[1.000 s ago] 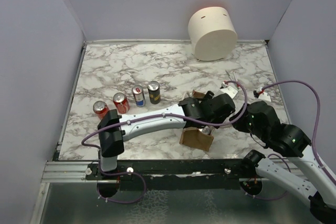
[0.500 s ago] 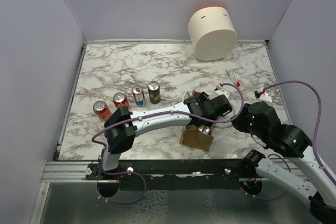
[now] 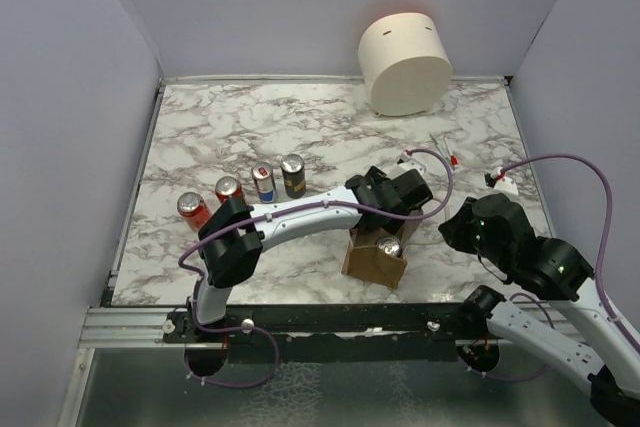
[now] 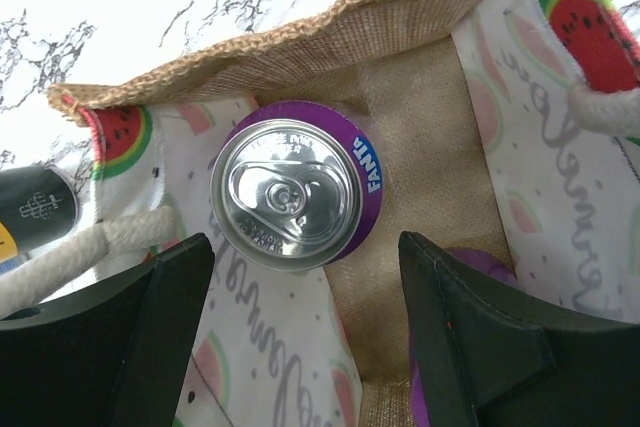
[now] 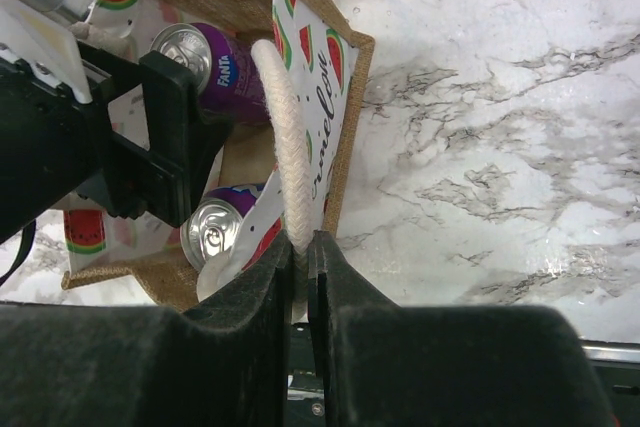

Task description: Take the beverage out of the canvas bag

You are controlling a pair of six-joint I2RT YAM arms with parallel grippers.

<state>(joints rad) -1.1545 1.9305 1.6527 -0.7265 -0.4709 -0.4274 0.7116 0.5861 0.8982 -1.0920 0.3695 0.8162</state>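
The canvas bag (image 3: 372,265) stands open near the table's front edge, showing a watermelon-print lining (image 4: 250,347). A purple Fanta can (image 4: 295,185) stands upright inside it, with its silver top hidden under my left gripper in the top view (image 3: 388,246). A second purple can (image 5: 215,232) stands beside it in the bag. My left gripper (image 4: 303,277) is open and empty, hovering just above the bag's mouth with a finger on either side of the Fanta can. My right gripper (image 5: 305,259) is shut on the bag's white rope handle (image 5: 288,147) at the bag's right side.
Several cans stand in a row at left: two red (image 3: 191,207) (image 3: 229,190), one blue-and-white (image 3: 263,180), one dark (image 3: 292,173). A large cream cylinder (image 3: 405,63) sits at the back. Small white items (image 3: 503,180) lie at right. Walls enclose the table.
My left gripper has moved down and a little to the left over the bag, so the second can's top inside now shows from above. My right gripper has kept its hold on the handle.
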